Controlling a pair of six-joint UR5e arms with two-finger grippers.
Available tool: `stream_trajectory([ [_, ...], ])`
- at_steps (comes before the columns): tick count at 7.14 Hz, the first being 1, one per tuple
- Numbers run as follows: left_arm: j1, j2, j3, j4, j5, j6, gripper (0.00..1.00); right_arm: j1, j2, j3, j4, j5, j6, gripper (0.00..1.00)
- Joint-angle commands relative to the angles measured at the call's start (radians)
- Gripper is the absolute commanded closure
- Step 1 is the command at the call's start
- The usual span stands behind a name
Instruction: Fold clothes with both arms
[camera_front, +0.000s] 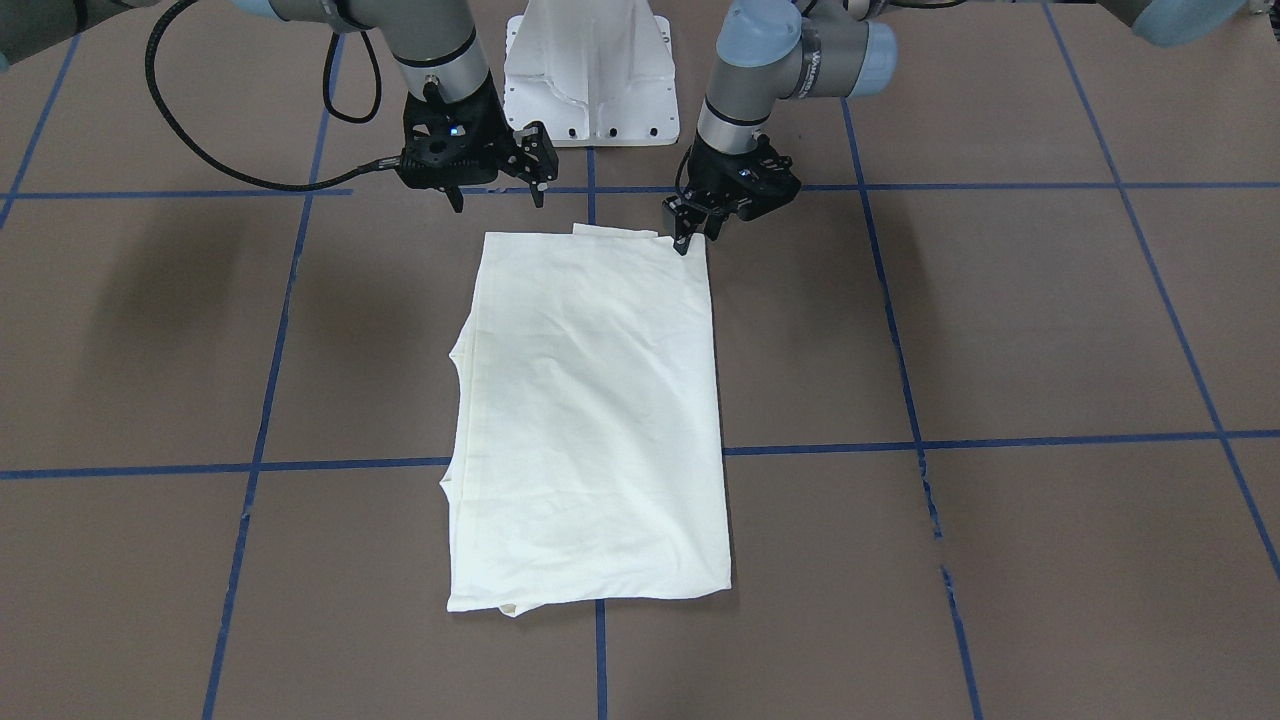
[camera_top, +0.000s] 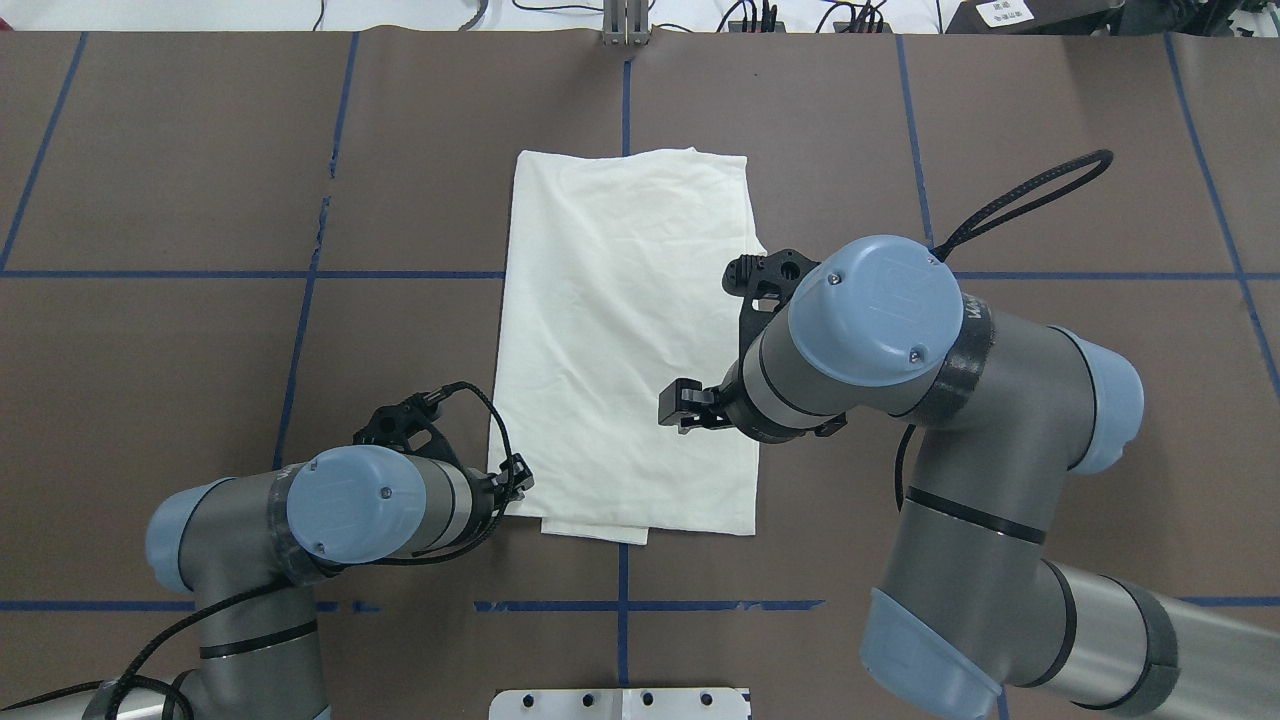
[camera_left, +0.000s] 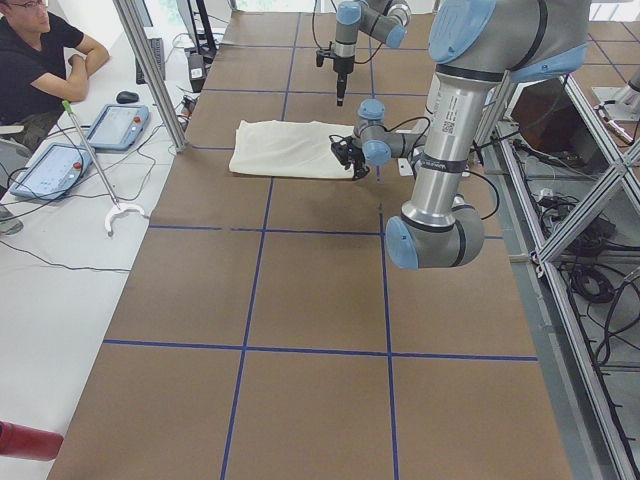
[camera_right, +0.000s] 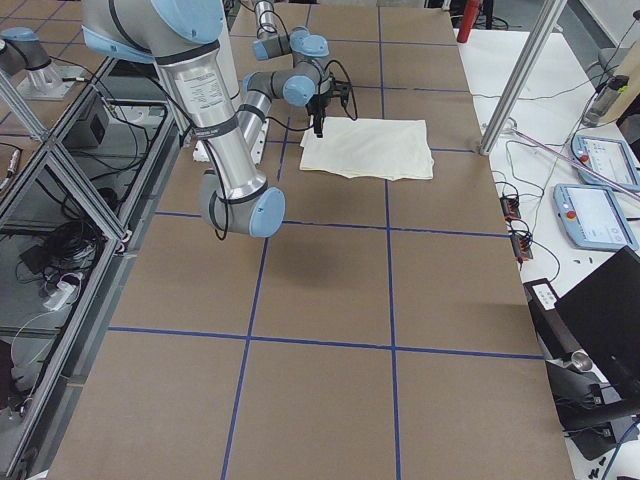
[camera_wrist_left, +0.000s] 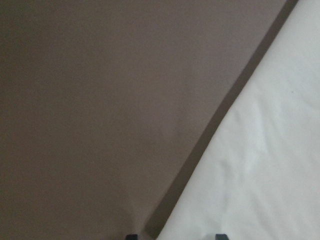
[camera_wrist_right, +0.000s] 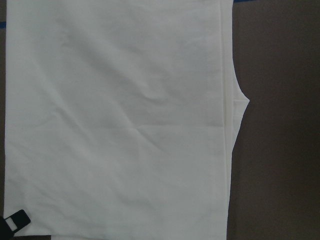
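Observation:
The cream shirt (camera_front: 590, 420) lies folded into a long rectangle on the brown table, plain side up, so its print is hidden. It also shows in the overhead view (camera_top: 625, 330). My left gripper (camera_front: 692, 237) is low at the shirt's corner nearest the robot, also seen from overhead (camera_top: 515, 482). In the left wrist view its fingertips (camera_wrist_left: 131, 236) stand apart, with the shirt (camera_wrist_left: 260, 175) edge between them. My right gripper (camera_front: 497, 190) is open and empty, hovering above the shirt's near-robot end at the other side. The right wrist view looks down on the shirt (camera_wrist_right: 125, 125).
The white pedestal base (camera_front: 590, 80) stands just behind the shirt's near-robot edge. Blue tape lines (camera_front: 820, 448) grid the brown table. An operator (camera_left: 30, 50) sits beyond the far table edge with tablets (camera_left: 115, 125).

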Motion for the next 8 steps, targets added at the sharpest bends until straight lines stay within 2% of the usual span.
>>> stream_trajectory([
  [1,0.002,-0.003,0.002,0.0,0.0,0.0,0.41,0.002,0.0,0.0,0.001,0.0,0.0,0.0],
  [6,0.005,-0.003,0.005,0.0,-0.001,-0.002,0.42,0.007,-0.008,0.0,0.001,0.002,-0.006,0.0],
  [8,0.005,-0.013,0.011,0.0,0.0,-0.002,0.76,0.005,-0.008,0.0,0.0,0.002,-0.006,0.0],
])
